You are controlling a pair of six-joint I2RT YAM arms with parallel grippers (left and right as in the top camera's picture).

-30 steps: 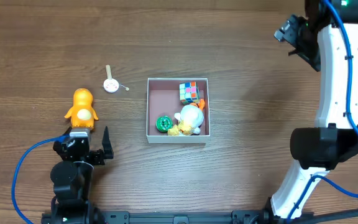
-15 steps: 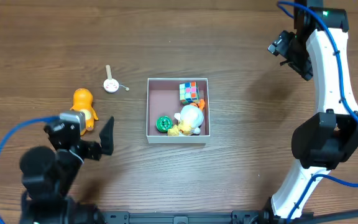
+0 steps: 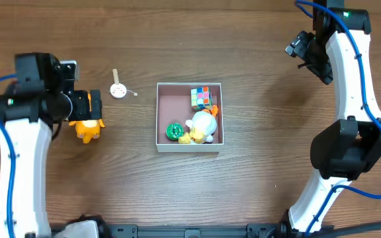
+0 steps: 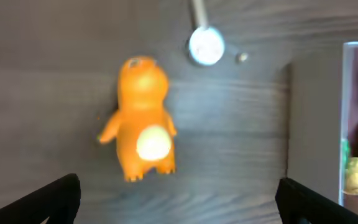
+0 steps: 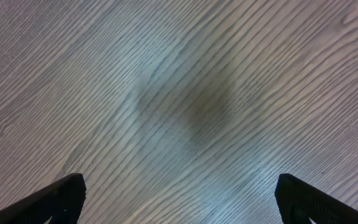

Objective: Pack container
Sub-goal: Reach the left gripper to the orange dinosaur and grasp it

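Note:
The container [image 3: 172, 106], a white-walled square box with a pink floor, sits mid-table. It holds a colour cube [image 3: 202, 98], a green toy [image 3: 174, 131] and a white and yellow duck toy [image 3: 204, 127]. An orange figure toy [image 3: 88, 130] lies to its left, half hidden under my left gripper [image 3: 83, 106]. In the left wrist view the orange toy [image 4: 143, 118] lies flat below my open, empty left gripper [image 4: 179, 205], and the container's wall [image 4: 344, 93] shows at the right edge. My right gripper [image 3: 309, 49] hovers far right, open and empty [image 5: 179, 199] over bare wood.
A small white round piece with a stick [image 3: 118, 90] lies on the table between the orange toy and the container; it also shows in the left wrist view [image 4: 206, 45]. The right arm's base stands at the right front.
My left arm has swung from the table's front edge up and back, and now hangs over the orange toy. My right gripper has shifted slightly left, then held still.

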